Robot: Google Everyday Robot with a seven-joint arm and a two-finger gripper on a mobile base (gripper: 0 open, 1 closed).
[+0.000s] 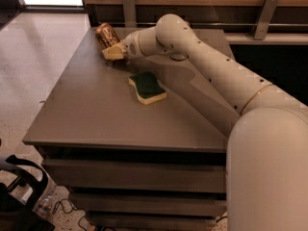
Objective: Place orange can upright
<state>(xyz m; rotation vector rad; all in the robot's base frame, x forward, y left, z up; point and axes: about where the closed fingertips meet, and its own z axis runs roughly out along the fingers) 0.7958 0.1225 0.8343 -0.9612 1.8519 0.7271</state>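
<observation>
- The end effector (113, 53) is hovering at the far left corner of the desk (96, 109), pinching the lower end of the orange can (107, 34).
- The orange can is leaning tilted, its top pointing up and away.
- A sponge (147, 87) is lying nearer the middle, apart from both.

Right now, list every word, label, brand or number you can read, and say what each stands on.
No text can be read.
Can: tilted at the far left corner of the table, right at the gripper; any print on it is too blurred to read.
Sponge: no writing shows.
Arm: plain, no marking shows.
</observation>
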